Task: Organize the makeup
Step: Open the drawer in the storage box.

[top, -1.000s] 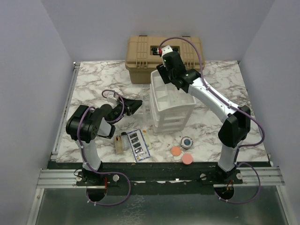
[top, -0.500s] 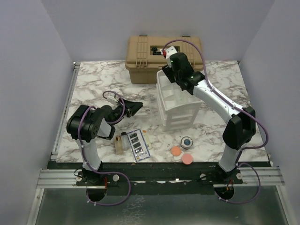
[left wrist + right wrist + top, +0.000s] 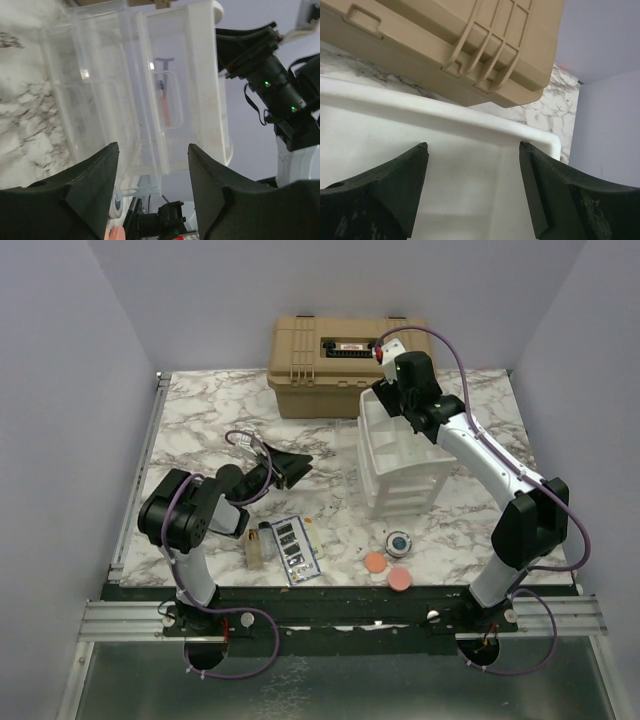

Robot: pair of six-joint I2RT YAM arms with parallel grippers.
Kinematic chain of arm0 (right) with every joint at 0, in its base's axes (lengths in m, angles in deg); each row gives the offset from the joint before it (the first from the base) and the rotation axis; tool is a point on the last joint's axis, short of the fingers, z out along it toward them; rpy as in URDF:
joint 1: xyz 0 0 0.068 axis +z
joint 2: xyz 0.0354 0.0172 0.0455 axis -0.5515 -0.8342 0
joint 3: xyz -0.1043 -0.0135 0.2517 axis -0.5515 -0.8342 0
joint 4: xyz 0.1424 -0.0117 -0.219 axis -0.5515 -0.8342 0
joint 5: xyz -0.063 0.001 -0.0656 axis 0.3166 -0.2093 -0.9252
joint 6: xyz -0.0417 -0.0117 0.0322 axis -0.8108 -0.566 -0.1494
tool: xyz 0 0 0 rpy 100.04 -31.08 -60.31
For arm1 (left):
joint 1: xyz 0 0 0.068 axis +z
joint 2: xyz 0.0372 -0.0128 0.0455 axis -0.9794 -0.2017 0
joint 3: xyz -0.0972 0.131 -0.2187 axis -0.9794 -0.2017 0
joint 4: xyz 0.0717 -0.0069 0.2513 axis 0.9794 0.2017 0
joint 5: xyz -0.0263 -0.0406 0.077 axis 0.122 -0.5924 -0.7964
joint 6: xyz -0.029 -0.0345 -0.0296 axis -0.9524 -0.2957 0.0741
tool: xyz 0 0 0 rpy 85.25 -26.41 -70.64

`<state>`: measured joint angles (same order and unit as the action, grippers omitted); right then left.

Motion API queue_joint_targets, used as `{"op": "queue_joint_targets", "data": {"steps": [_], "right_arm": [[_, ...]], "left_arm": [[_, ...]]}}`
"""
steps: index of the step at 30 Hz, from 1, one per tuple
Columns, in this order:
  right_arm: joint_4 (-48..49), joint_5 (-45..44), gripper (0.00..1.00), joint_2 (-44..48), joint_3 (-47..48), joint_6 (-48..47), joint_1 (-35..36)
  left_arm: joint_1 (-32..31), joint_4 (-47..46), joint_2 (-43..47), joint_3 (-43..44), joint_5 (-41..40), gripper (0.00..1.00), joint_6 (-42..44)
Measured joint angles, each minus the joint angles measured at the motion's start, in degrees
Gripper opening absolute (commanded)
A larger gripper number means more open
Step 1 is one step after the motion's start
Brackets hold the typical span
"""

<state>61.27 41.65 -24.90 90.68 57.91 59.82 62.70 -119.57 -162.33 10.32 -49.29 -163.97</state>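
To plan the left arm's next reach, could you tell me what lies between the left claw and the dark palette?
Only bare marble table lies between the left claw and the dark palette, as the top view shows.

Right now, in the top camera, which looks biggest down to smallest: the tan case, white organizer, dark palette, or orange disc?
1. tan case
2. white organizer
3. dark palette
4. orange disc
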Motion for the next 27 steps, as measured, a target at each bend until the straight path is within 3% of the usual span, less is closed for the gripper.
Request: {"op": "queue_joint_targets", "data": {"steps": [4, 9, 13, 20, 24, 27], "right_arm": [[-0.8, 2.9, 0.82, 0.2, 0.3, 0.4, -0.2], [-1.4, 4.7, 0.83, 0.8, 0.2, 1.2, -0.2], [-1.4, 5.6, 0.84, 1.5, -0.5, 2.2, -0.2], [-1.4, 6.7, 0.85, 2.0, -0.9, 4.0, -0.2], [-1.4, 6.8, 0.85, 2.2, -1.0, 4.7, -0.2], [-1.3, 6.8, 0.85, 2.2, -1.2, 5.1, -0.2]], "left_arm": [[-1.9, 1.6, 4.7, 1.1, -0.2, 0.69, 4.1], [-8.9, 28.5, 19.3, 10.1, -7.1, 0.7, 22.1], [-11.8, 47.8, 25.0, 18.0, -15.2, 0.71, 33.2], [-19.0, 70.9, 21.0, 28.3, -28.7, 0.69, 41.6], [-22.6, 79.0, 16.3, 32.9, -34.3, 0.69, 43.3], [-24.3, 84.0, 14.2, 35.0, -37.9, 0.61, 43.8]]}}
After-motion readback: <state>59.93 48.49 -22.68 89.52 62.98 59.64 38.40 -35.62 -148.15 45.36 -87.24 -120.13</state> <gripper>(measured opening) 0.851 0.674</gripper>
